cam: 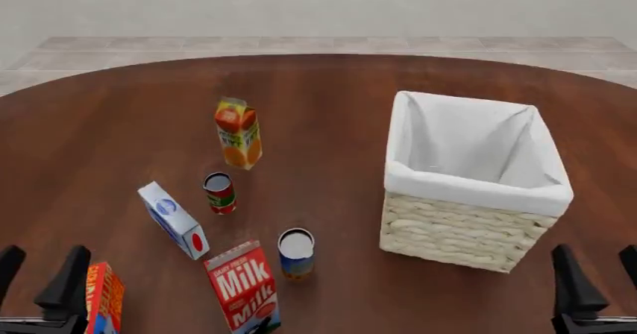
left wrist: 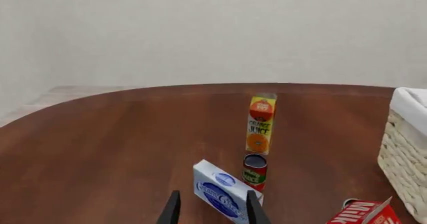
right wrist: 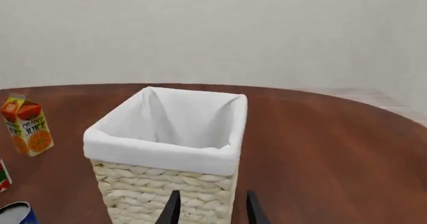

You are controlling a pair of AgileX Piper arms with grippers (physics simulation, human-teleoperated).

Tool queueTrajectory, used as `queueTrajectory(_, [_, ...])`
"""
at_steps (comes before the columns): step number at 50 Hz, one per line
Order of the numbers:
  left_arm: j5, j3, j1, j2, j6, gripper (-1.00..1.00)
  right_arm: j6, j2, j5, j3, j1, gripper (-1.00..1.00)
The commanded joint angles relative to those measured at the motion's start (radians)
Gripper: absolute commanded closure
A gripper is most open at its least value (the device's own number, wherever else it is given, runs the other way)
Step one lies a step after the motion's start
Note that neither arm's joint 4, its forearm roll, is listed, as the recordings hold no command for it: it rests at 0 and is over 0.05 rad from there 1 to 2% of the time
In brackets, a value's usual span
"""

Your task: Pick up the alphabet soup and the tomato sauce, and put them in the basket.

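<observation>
Cans stand on the tabletop (cam: 329, 88): tomato sauce (cam: 220, 192) beside the juice carton (cam: 239, 133), alphabet soup (cam: 295, 253) nearer the empty basket (cam: 478, 200). Left claw (cam: 40, 285) and right claw (cam: 597, 285) gape wide, holding nothing.

Round dark wood table (cam: 418, 80), plain pale wall (cam: 318, 6) behind, beige tiled floor (cam: 298, 45) btwn.

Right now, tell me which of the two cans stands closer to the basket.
The alphabet soup, the blue-and-orange can beside the milk carton. The red tomato sauce stands farther from the basket, near the orange juice.
</observation>
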Motion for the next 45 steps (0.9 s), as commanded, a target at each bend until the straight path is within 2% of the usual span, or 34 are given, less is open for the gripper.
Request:
queueTrajectory(1, [0.019,-0.004,0.005,-0.017,0.011,-1.0,0.011,-0.009,0.017,-0.004,0.025,-1.0])
queueTrajectory(23, [0.018,-0.009,0.001,-0.019,0.017,-1.0,0.014,-0.017,0.021,-0.006,0.027,-1.0])
queueTrajectory(45, [0.062,-0.079,-0.012,-0.016,0.051,-1.0,0.021,-0.017,0.018,-0.006,0.032,-1.0])
